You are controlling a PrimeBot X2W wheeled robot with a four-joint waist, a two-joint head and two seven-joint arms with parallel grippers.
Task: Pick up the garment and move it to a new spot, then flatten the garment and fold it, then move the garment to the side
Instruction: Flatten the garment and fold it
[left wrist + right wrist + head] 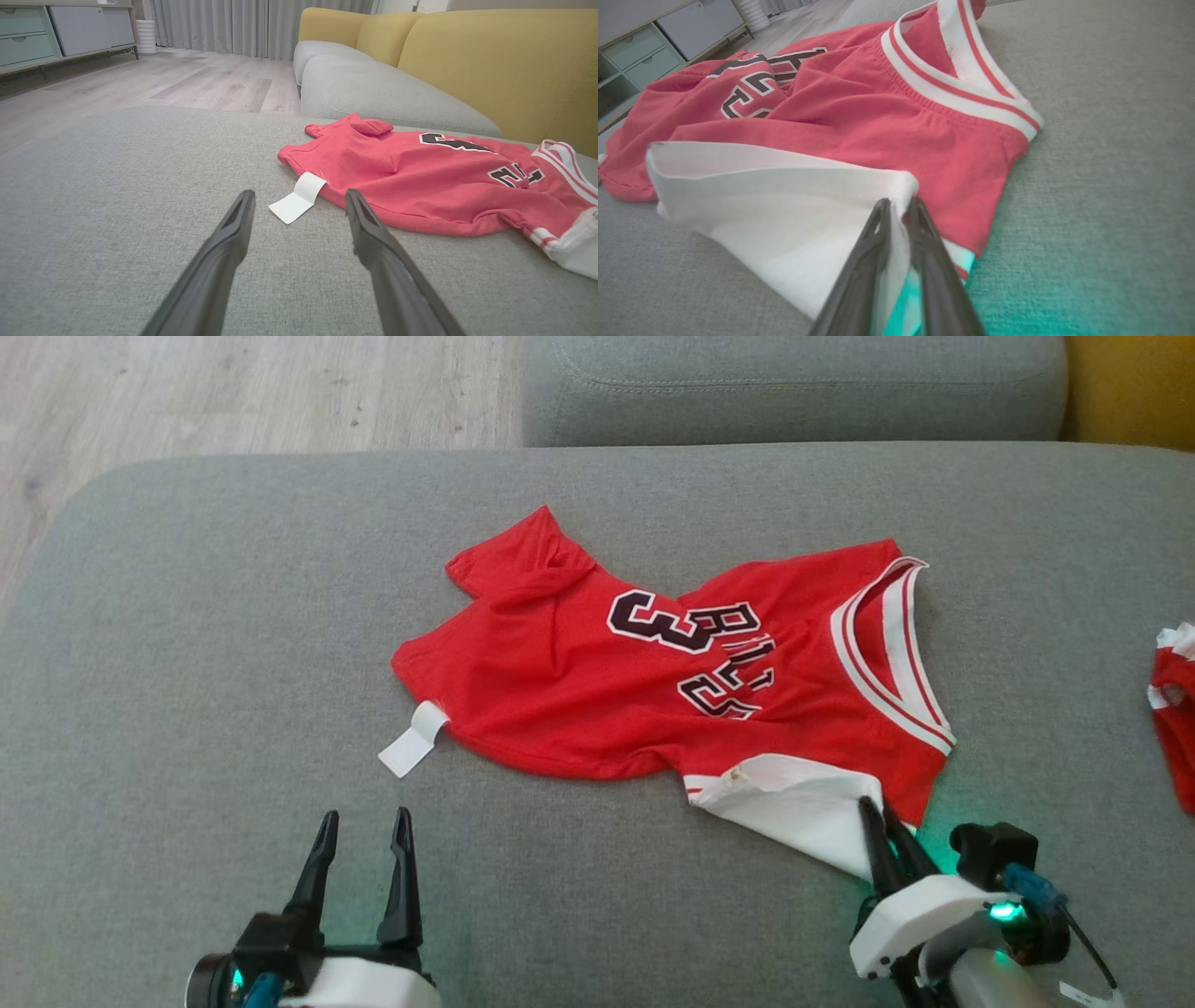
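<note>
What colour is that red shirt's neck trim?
The trim is white with thin red stripes, clearest in the right wrist view.

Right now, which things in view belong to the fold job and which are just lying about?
Job: garment, crumpled on the grey cushion; its white label; right end effector, shut on the garment's white panel; left end effector, open, short of the label.
Lying about: red-and-white cloth at the cushion's right edge; yellow backrest; cabinet.
</note>
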